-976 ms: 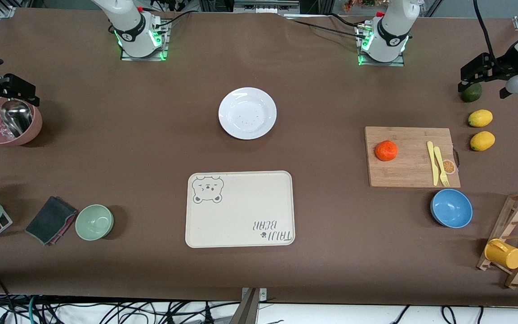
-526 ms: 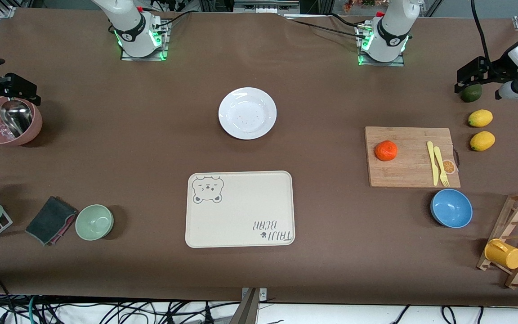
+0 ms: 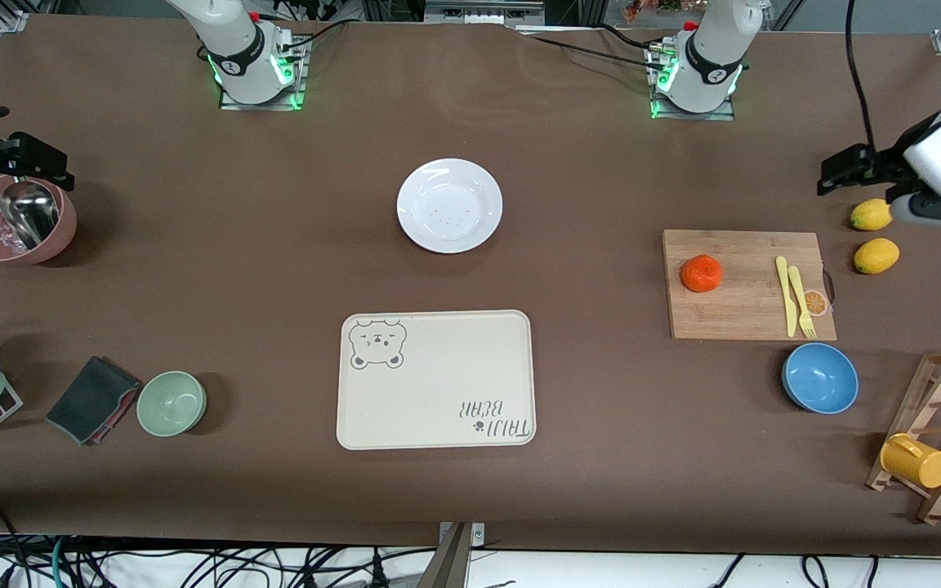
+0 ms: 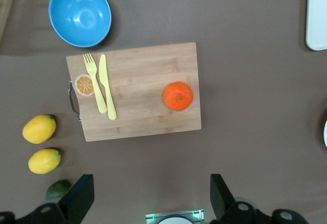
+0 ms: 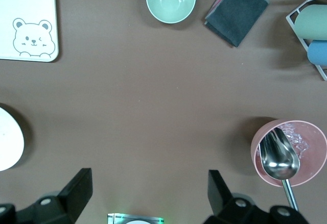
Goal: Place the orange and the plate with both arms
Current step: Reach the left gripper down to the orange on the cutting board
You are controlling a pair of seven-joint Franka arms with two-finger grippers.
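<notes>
- Front view: a small round orange-red orange (image 3: 701, 273) sits on a rectangular bamboo cutting board (image 3: 744, 314) toward the left arm's end of the brown table (image 3: 193, 269).
- A pale yellow plastic knife and fork (image 3: 796, 296) lie side by side on the same board, well apart from the fruit.
- A round plain white plate (image 3: 449, 205) rests on the table between the two arm bases, farther from the front camera than the cream rectangular bear-print tray (image 3: 436, 380).
- The left gripper (image 3: 845, 168) hangs over the table's end beside two yellow lemons (image 3: 874, 235); in the left wrist view its fingers (image 4: 79, 200) are spread wide and hold nothing.
- The right gripper (image 3: 5, 163) hovers over a pink bowl holding a metal scoop (image 3: 17, 220); in the right wrist view its fingers (image 5: 76, 188) are likewise parted and empty.
</notes>
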